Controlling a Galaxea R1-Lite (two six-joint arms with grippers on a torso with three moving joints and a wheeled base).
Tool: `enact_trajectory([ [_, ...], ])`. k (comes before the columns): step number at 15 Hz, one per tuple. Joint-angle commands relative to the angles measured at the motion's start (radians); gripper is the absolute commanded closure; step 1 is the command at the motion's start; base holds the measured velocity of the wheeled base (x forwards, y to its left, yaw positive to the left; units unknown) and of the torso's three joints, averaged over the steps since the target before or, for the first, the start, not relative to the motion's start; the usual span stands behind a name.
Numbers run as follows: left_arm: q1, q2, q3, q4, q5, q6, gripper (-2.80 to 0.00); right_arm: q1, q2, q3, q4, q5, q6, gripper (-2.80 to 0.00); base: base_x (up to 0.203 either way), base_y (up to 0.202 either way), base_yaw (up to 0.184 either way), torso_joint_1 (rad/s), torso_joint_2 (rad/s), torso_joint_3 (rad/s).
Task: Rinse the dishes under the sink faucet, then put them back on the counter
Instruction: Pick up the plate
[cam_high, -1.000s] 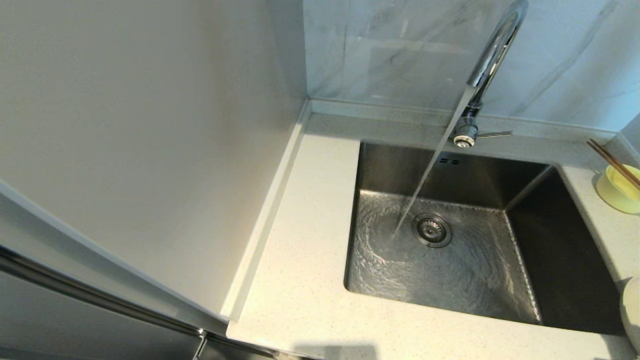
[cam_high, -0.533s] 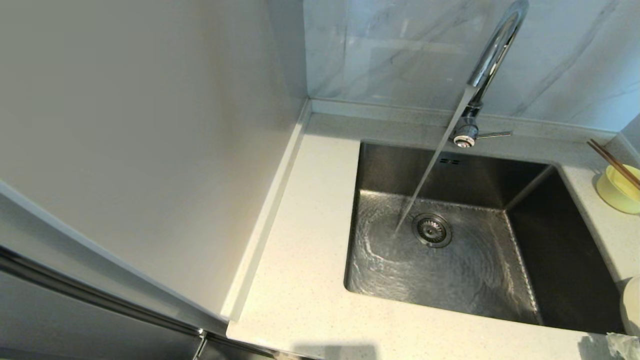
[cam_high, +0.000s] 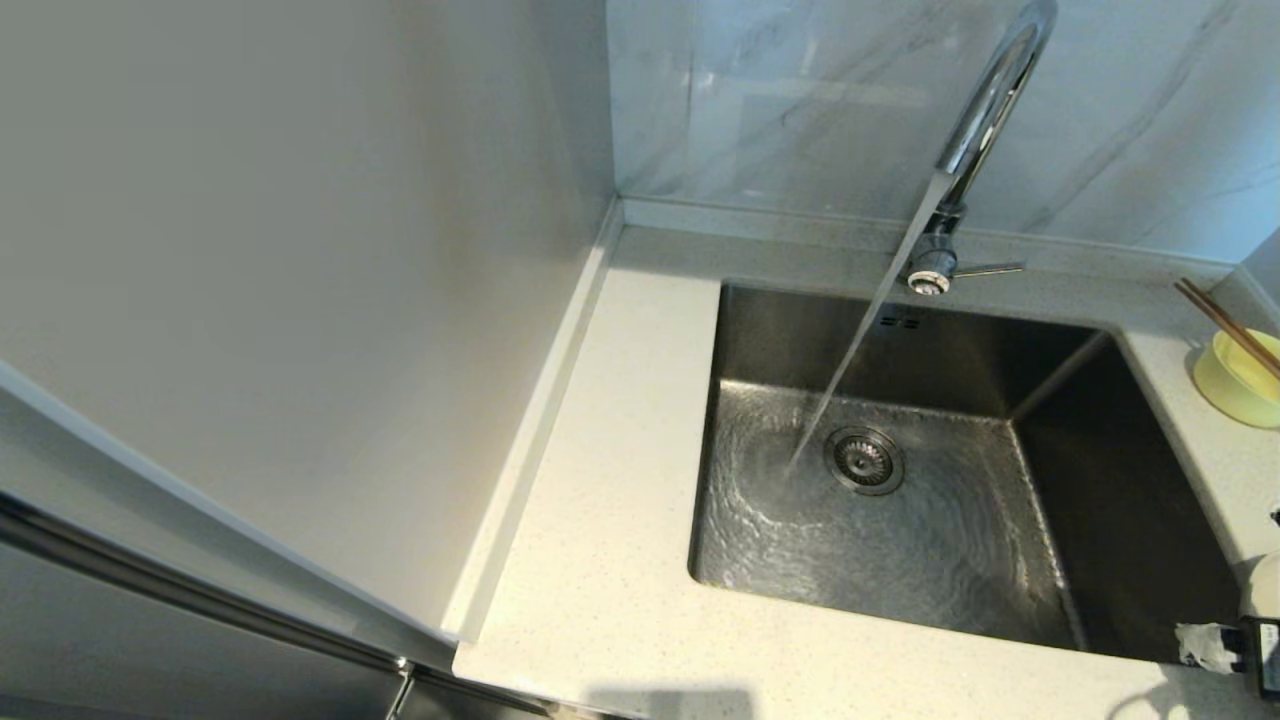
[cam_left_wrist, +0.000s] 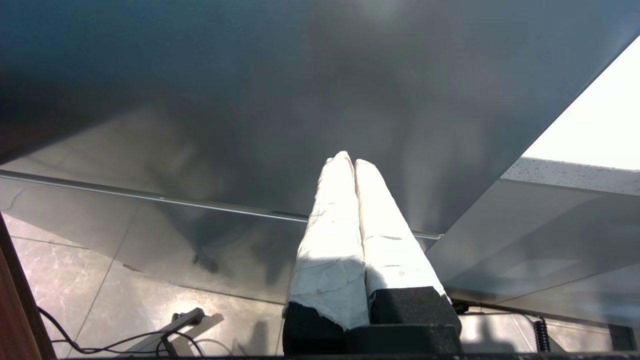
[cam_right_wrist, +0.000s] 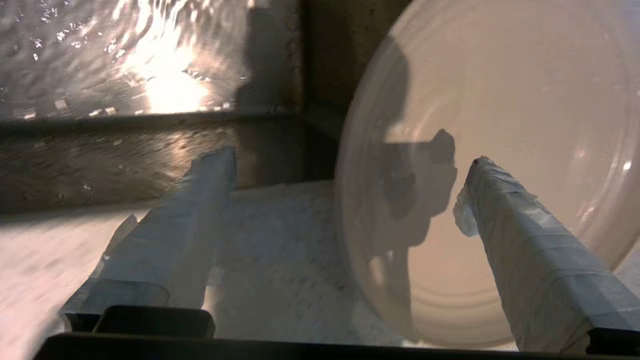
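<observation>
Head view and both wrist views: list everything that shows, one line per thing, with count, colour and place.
sink faucet: one, chrome, behind the sink, water running.
sink: one, steel, set in the counter, wet floor.
drain strainer: one, metal, on the sink floor.
counter: one, off-white speckled, around the sink.
bowl: one, pale yellow, on the counter right of the sink.
chopsticks: a pair, brown, lying across the bowl.
plate: one, white, on the counter by the sink's near right corner.
marble wall: one, grey-veined, behind the faucet.
right gripper: jaws open, one either side of the plate's rim.
left gripper: jaws together, parked beside the counter, higher than its top.
</observation>
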Motion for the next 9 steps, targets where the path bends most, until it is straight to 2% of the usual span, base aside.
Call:
enact_trajectory([
  [1, 0.0, 0.0, 0.0, 0.0, 0.0, 0.0, 0.0, -0.001, 0.069, 0.0, -0.014, -0.026, 0.0, -2.8, 0.0, 0.0, 0.0, 0.0, 0.0, 0.0],
  [2, 0.0, 0.0, 0.0, 0.0, 0.0, 0.0, 0.0, -0.001, 0.08, -0.006, -0.021, -0.042, 0.002, 0.0, 0.0, 0.0, 0.0, 0.0, 0.0, 0.0],
  [4, 0.0, 0.0, 0.0, 0.0, 0.0, 0.0, 0.0, -0.003, 0.081, 0.007, -0.04, -0.069, 0.003, 0.0, 0.0, 0.0, 0.0, 0.0, 0.0, 0.0],
  [9, 0.0, 0.0, 0.0, 0.0, 0.0, 0.0, 0.0, -0.003, 0.083, 0.018, -0.041, -0.07, 0.003, 0.0, 0.0, 0.0, 0.0, 0.0, 0.0, 0.0],
])
